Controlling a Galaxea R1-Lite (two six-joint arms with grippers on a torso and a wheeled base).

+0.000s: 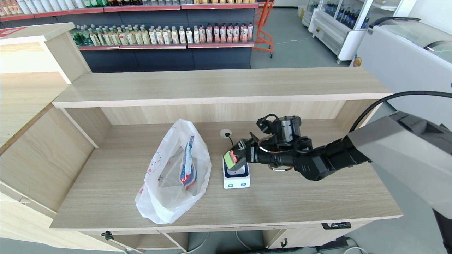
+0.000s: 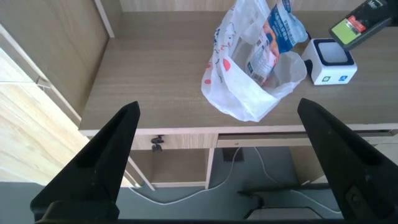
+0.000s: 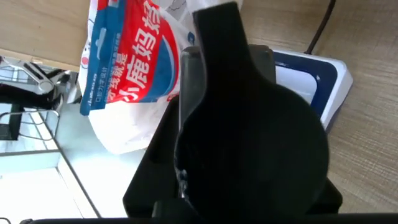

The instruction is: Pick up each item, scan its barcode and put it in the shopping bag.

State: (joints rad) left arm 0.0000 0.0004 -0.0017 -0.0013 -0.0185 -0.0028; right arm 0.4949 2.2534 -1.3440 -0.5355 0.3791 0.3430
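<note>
Your small packet (image 1: 230,159), green with a red patch, sits at the centre of the head view, clamped in the right pincer (image 1: 236,159). The pincer holds it tilted just above the scanner (image 1: 236,180), a white box with a dark blue top standing on the tabletop (image 1: 300,197). You cannot tell from these views whether the packet touches the scanner's top. A black cable (image 1: 231,140) runs from the scanner back to a round hole in the tabletop.

Just left of the scanner in the frame you see the shopping bag (image 1: 169,201), white and translucent, its mouth facing up and toward the front. A blue, red and white pouch (image 1: 187,164) stands inside it.

Your left pincer (image 2: 221,158) is spread wide and holds nothing. In its wrist view it hangs out past the tabletop's front edge, with the bag and scanner well beyond it.
</note>
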